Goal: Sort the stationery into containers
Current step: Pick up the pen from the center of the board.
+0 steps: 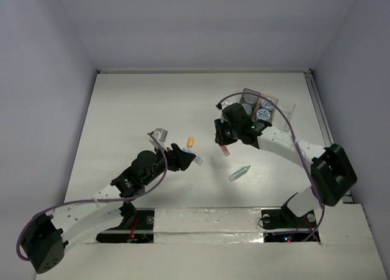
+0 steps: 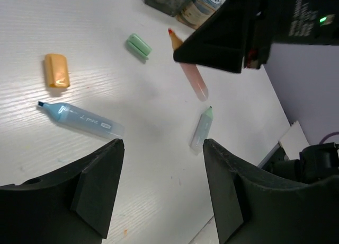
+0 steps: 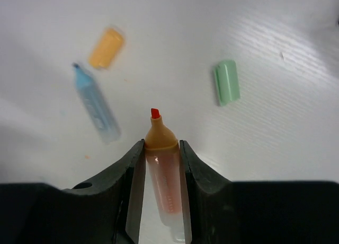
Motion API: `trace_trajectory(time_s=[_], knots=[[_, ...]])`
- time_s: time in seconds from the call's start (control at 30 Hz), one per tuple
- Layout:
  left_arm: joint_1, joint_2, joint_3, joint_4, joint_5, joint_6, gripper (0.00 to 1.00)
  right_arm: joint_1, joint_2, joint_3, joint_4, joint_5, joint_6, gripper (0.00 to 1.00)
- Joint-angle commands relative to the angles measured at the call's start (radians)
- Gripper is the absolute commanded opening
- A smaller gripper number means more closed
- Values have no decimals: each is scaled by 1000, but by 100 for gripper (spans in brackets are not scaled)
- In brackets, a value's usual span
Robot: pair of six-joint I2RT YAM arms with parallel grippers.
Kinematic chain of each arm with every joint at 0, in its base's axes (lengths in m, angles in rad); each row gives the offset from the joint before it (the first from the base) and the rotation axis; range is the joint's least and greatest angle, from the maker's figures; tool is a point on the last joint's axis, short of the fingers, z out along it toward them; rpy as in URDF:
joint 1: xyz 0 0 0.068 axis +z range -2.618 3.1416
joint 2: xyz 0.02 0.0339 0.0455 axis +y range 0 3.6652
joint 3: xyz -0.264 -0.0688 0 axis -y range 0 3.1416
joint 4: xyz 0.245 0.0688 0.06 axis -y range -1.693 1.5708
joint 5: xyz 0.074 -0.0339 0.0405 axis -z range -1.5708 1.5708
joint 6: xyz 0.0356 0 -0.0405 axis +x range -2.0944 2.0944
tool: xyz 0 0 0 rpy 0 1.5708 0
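Observation:
My right gripper (image 3: 161, 146) is shut on a salmon highlighter (image 3: 163, 170) with its red tip uncapped, low over the table; it also shows in the top view (image 1: 225, 150). An orange cap (image 3: 107, 48), a light blue highlighter (image 3: 97, 103) and a mint green cap (image 3: 226, 82) lie beyond it. My left gripper (image 2: 161, 143) is open and empty above the table, with the light blue highlighter (image 2: 82, 119) to its left and a mint green highlighter (image 2: 202, 128) to its right. Two of the three joined trays (image 1: 285, 109) hold round jars (image 1: 263, 114) at the back right.
The right arm's black gripper body (image 2: 249, 26) hangs just ahead of my left gripper. The orange cap (image 1: 190, 142) and mint green highlighter (image 1: 239, 173) lie between the two arms. White walls enclose the table on three sides.

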Motion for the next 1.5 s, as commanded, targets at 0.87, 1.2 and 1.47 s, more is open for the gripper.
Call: trace_trajectory(time_s=[0.87,1.2,1.47], knots=[[-36,405,78,412,6,28,41,171,-72,-114,569,-30,365,5],[-36,430,64,453,-59,15,29,171,-72,-136,586,-61,377,5],[-45,417,47,449,-65,17,0,180,-95,-157,584,-52,374,14]])
